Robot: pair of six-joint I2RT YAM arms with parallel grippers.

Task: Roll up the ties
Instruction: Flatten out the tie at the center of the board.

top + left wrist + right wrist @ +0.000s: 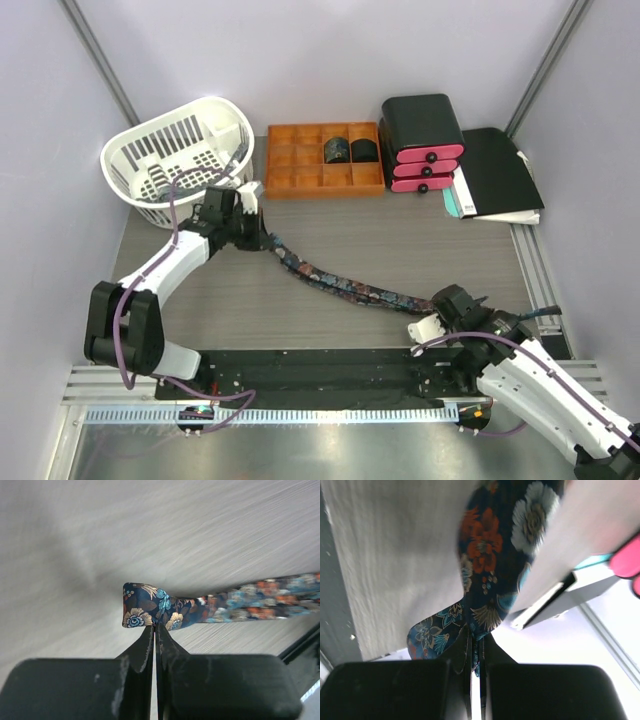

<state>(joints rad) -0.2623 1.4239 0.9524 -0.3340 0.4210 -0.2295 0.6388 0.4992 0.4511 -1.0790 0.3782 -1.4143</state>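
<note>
A dark navy tie (pixel 345 284) with a floral print stretches across the table between my two grippers. My left gripper (pixel 258 237) is shut on the fold in its middle, seen in the left wrist view (pixel 147 611), with my left gripper (pixel 155 628) pinching the fabric edge. My right gripper (pixel 443 303) is shut on the wide end (pixel 490 555), with my right gripper (pixel 475 640) clamping the fabric. Two rolled ties (pixel 349 150) sit in compartments of the orange tray (pixel 300 160).
A white laundry basket (pixel 180 155) stands at the back left, close behind my left gripper. A black and pink drawer unit (pixel 422 140) and a black folder (pixel 495 175) stand at the back right. A black mat (pixel 320 375) lies along the near edge.
</note>
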